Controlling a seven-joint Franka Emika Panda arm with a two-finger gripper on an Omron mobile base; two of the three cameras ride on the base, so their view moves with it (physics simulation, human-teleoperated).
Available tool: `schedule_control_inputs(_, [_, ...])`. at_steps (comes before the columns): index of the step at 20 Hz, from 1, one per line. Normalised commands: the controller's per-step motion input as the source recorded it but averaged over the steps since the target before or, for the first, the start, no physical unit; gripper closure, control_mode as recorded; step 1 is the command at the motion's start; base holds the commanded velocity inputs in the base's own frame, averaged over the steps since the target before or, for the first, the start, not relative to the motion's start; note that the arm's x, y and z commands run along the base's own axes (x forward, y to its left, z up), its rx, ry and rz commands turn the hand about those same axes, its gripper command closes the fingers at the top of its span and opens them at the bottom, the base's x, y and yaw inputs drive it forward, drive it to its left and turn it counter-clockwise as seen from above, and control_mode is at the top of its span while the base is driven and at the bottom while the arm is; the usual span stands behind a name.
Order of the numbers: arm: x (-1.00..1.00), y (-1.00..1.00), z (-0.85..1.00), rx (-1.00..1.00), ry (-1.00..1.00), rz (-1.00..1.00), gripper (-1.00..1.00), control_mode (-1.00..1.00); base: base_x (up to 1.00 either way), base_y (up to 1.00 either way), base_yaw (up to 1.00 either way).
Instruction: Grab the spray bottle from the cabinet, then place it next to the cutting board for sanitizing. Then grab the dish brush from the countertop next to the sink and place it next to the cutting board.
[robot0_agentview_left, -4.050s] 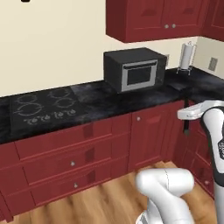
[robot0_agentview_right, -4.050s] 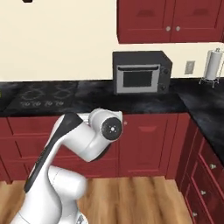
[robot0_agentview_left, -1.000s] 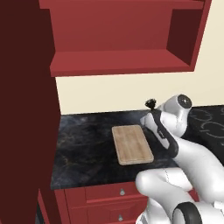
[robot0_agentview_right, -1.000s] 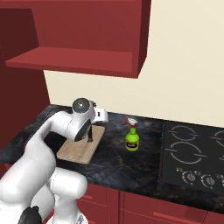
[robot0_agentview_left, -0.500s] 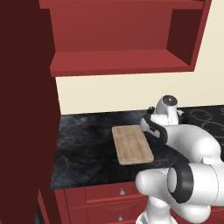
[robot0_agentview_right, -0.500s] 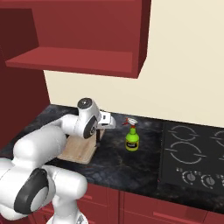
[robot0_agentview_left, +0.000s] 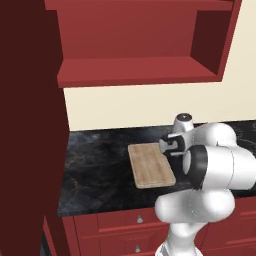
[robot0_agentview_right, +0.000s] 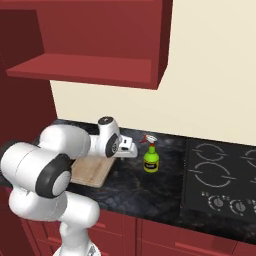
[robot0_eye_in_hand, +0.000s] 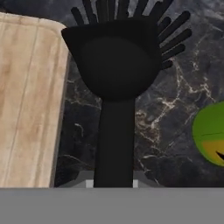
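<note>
Since half a second ago the arm has folded further in on itself, its big white elbow now bulking in front of the counter in both base views, while the wrist has drawn in closer to the body; four seconds ago the base faced a different stretch of kitchen with a microwave, so the whole scene has changed with the drive. Now the forearm lies low and roughly level over the countertop (robot0_agentview_right: 150, 192), with the gripper (robot0_agentview_right: 131, 148) pointing down beside the spray bottle (robot0_agentview_right: 151, 159); in the hand view a black dish brush (robot0_eye_in_hand: 116, 74) runs straight up from the bottom edge where the fingers sit, its handle rising between them and its bristled head fanning out at the far end; the fingertips themselves are hidden behind the handle and the grey band, so whether they pinch it cannot be told. To one side of the brush lies the cutting board (robot0_eye_in_hand: 26, 96), flat on the dark marble, its long edge just beside the handle but apart from it; on the other side, near the brush, shows the spray bottle's yellow-green body; overhead hangs the open red cabinet (robot0_agentview_left: 140, 75).
</note>
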Motion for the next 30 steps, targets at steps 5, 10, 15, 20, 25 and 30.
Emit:
schedule_control_inputs(5, [0.20, -0.09, -0.39, 0.00, 0.20, -0.01, 1.00, -1.00, 0.00, 0.00, 0.00])
schedule_control_inputs(10, [0.01, -0.25, -0.31, 0.00, 0.08, 0.00, 1.00, -1.00, 0.00, 0.00, 0.00])
schedule_control_inputs(15, [0.03, 0.00, -0.45, 0.00, 0.07, 0.00, 1.00, -1.00, 0.00, 0.00, 0.00])
schedule_control_inputs(20, [0.02, 0.00, -0.48, 0.00, 0.08, 0.00, 1.00, -1.00, 0.00, 0.00, 0.00])
schedule_control_inputs(25, [-0.07, -0.02, 0.00, 0.03, -0.05, -0.02, -1.00, -1.00, 0.00, 0.00, 0.00])
schedule_control_inputs(30, [-0.12, 0.00, 0.56, 0.01, -0.17, -0.06, -1.00, -1.00, 0.00, 0.00, 0.00])
